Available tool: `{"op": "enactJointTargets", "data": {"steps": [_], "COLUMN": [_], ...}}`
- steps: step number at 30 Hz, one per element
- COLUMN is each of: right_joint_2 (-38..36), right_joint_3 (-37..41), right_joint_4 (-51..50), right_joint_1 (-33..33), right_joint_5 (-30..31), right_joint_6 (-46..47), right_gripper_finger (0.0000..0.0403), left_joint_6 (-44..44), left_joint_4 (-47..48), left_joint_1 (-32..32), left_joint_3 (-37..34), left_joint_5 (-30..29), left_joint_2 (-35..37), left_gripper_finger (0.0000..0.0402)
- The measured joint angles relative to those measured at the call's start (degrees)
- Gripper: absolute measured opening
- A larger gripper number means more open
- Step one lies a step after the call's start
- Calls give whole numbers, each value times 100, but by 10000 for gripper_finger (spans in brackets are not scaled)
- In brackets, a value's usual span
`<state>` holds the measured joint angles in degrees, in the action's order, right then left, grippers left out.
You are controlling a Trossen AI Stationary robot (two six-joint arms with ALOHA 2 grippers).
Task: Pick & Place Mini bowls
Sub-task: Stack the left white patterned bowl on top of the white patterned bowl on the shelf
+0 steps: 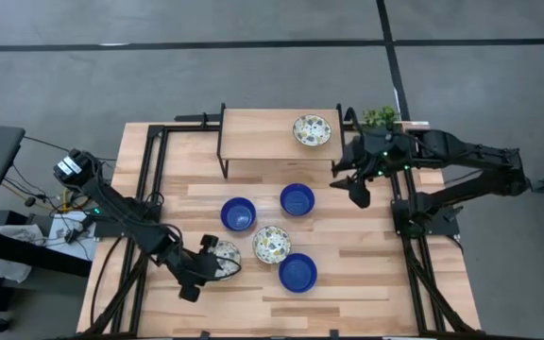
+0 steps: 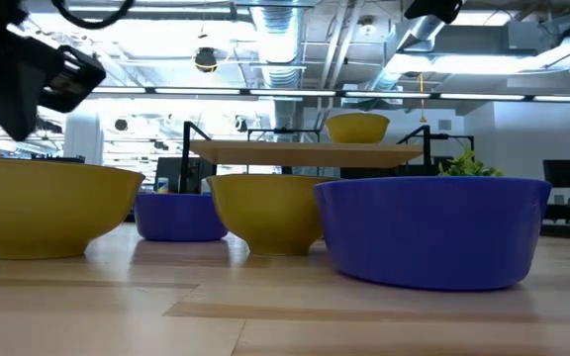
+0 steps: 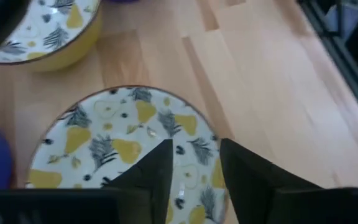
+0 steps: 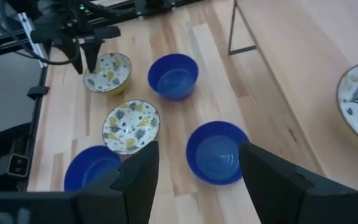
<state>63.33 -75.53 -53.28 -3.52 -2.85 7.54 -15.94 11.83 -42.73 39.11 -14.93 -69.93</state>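
Above patterned bowl (image 1: 223, 262), left hand (image 1: 212, 247).

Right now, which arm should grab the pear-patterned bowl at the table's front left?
Left. The left gripper hovers open right over that cream pear-patterned bowl; the right gripper hangs far off, near the raised wooden shelf.

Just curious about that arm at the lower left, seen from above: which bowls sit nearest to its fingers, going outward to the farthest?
1. Patterned bowl right at the left gripper, near the front edge.
2. Patterned bowl mid-table.
3. Blue bowl farther back.
4. Patterned bowl on the shelf, at the back.
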Motion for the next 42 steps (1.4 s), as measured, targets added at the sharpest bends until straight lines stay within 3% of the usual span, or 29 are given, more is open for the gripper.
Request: {"op": "enactJointTargets", "data": {"steps": [7,19,33,42], "right_joint_2": [2,2,2,2], "right_joint_3": [0,0,0,-2], "right_joint_4": [-4,-4,-5,-7], "right_joint_1": [185,237,237,237], "right_joint_5": [-4,-11,-9,-9], "right_joint_6": [2,7,12,12], "right_gripper_finger": [209,209,209,209], "left_joint_6": [-12,-299,-287,-282], "left_joint_4": [-27,-32,-37,-28], "left_joint_1": [-57,-56,-56,-56], "left_joint_3": [0,0,0,-3], "left_joint_5": [17,17,-15,-42], "left_joint_2": [-134,-794,-503,-754], "left_gripper_finger": [172,168,168,168]}}
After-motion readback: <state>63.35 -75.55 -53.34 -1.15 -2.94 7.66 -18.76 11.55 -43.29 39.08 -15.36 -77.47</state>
